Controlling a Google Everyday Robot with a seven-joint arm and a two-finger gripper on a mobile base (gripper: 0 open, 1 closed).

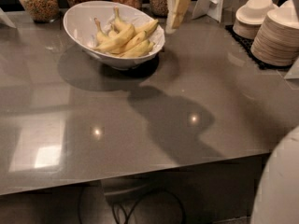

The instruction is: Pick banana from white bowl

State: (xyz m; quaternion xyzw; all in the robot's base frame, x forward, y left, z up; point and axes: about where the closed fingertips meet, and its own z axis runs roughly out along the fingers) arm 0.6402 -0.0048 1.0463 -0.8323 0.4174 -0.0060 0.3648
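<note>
The end effector (177,7) hangs just right of the large glossy white ceramic bowl (79,20) of small yellow bananas (122,37); whether it is apart or together, I cannot tell.

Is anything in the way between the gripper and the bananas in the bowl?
Nothing visible. The gripper hangs just right of the bowl; the bananas lie uncovered inside, with only the bowl's rim between.
</note>
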